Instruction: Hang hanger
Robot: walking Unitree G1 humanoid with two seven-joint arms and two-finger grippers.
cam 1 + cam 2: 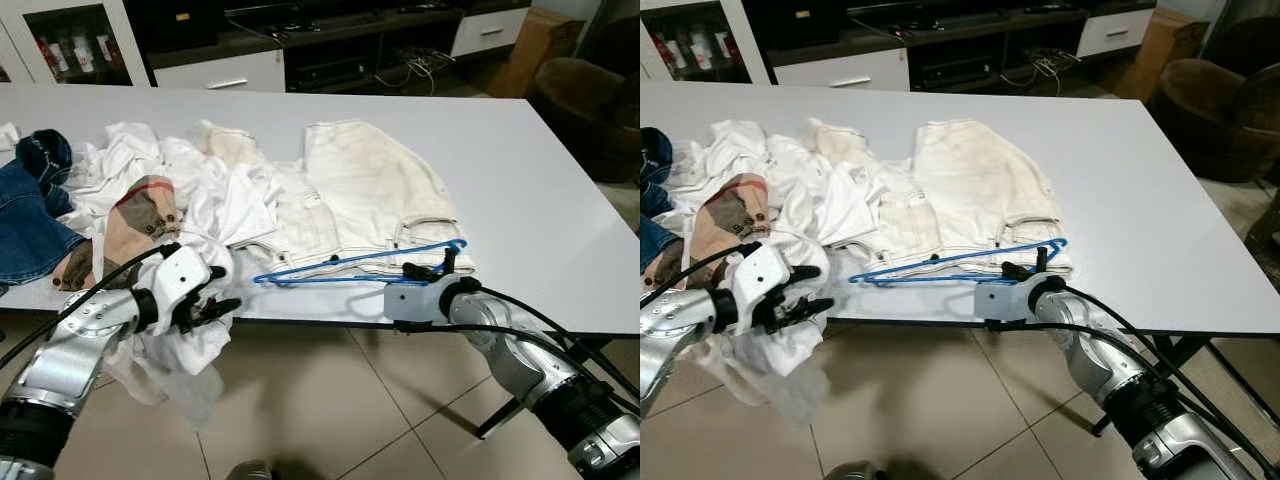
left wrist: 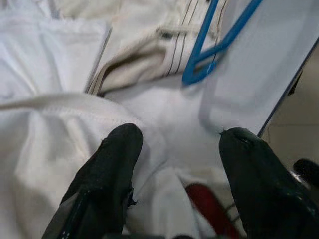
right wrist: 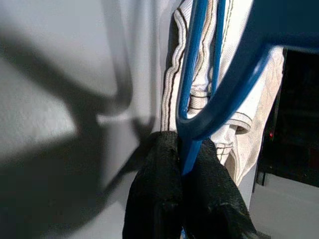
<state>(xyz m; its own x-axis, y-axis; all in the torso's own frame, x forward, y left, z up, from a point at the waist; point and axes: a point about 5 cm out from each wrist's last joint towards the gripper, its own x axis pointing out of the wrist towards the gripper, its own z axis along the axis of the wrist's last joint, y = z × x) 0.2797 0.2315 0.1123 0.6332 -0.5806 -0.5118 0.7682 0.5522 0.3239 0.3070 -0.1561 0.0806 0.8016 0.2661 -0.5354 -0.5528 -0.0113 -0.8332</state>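
Note:
A blue wire hanger is held just above the front edge of the white table, partly over cream shorts. My right gripper is shut on the hanger's right end; the right wrist view shows both black fingertips pinching the blue hanger wire. My left gripper sits at the table's front edge, left of the hanger, open, with a white garment bunched around it and hanging off the edge. In the left wrist view, white garment cloth lies between the spread fingers, and the hanger tip is beyond.
A pile of clothes covers the table's left half: blue jeans, a beige checked garment, white shirts. The table's far right part is bare. A low TV cabinet stands behind, a brown armchair at right. Tiled floor lies below.

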